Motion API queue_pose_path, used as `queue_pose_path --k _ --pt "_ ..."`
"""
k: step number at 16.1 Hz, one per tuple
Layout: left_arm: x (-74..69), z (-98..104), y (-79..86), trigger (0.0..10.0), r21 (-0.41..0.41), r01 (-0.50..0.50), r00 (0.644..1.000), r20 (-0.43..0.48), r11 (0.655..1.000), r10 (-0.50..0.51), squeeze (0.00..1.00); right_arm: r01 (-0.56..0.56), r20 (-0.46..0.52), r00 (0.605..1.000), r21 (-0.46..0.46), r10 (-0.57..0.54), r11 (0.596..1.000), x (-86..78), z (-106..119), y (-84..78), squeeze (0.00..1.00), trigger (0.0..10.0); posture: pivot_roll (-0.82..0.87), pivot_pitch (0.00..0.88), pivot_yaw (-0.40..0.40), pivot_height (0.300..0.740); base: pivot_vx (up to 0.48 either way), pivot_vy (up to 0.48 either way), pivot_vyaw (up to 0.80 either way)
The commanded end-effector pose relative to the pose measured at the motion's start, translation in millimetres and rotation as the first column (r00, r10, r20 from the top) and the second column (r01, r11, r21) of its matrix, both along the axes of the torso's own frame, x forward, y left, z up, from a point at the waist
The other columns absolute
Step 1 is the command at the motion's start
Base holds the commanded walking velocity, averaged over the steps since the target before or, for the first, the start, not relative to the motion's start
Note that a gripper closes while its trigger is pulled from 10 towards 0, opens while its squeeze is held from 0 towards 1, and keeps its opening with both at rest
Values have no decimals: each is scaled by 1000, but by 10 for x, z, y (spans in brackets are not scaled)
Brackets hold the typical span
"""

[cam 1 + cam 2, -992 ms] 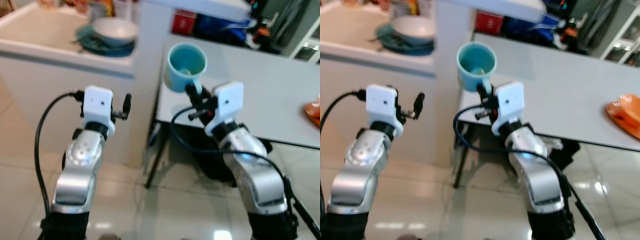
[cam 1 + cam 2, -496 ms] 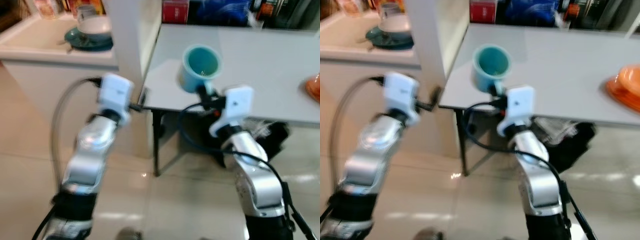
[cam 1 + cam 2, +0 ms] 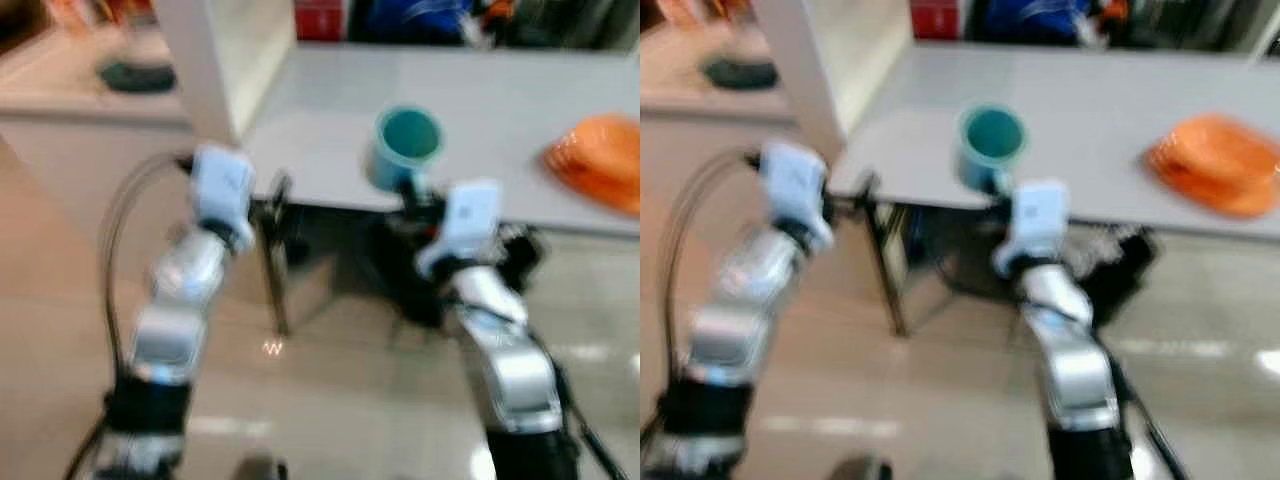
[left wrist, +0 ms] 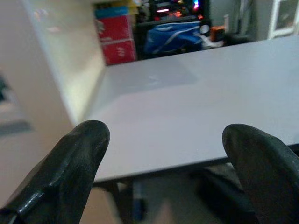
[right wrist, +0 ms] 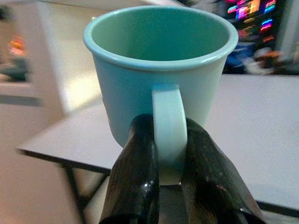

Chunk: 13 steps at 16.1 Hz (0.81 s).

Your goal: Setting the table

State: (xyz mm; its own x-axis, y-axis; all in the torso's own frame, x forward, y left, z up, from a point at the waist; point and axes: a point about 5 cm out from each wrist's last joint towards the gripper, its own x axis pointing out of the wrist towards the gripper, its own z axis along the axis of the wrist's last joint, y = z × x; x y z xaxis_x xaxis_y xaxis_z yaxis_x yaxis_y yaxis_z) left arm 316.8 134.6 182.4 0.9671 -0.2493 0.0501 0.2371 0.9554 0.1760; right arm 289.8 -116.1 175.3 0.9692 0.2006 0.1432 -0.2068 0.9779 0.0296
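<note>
Right claw (image 5: 161,154) clamped on the teal mug's (image 5: 161,70) handle, mug upright above it; left claw (image 4: 163,154) spread apart

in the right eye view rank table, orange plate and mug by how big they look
1. table, by far the largest
2. orange plate
3. mug, held by the right gripper, looks smallest, though blur and differing camera distance make 2 versus 3 less sure

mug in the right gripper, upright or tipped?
Upright. The right wrist view shows the teal mug with its rim level and mouth up, the right gripper pinching its handle.
</note>
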Motion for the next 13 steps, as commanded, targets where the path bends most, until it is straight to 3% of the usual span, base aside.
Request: queue_pose_path --k 1,2,5,9,10,13 --pt "1 56 52 10000 6 -44 998 41 999 44 0 -45 22 999 11 45 999 2 94 51 0 10000 38 6 -57 740 0 -334 0" --pt "-36 19 -76 10000 5 -42 998 47 999 42 0 -47 23 999 -10 48 999 31 147 -63 0 10000 14 12 -59 740 0 -326 0" --pt "-36 17 -197 10000 20 12 999 48 1000 -13 0 6 26 1000 -1 -6 1000 43 162 -211 0 10000 10 28 -21 740 0 -317 0" --pt "46 121 -123 10000 21 -18 997 74 1000 16 0 98 14 995 45 -98 994 -26 138 -365 0 10000 15 40 49 740 0 -275 0" --pt "59 143 -150 10000 -21 -12 998 58 1000 13 0 109 16 994 53 -110 993 -37 146 -378 0 10000 14 41 47 740 0 0 0" --pt "74 235 -155 10000 -4 -28 995 91 1000 28 0 159 5 987 109 -161 981 -42 189 -431 0 10000 7 39 20 740 0 0 -267"
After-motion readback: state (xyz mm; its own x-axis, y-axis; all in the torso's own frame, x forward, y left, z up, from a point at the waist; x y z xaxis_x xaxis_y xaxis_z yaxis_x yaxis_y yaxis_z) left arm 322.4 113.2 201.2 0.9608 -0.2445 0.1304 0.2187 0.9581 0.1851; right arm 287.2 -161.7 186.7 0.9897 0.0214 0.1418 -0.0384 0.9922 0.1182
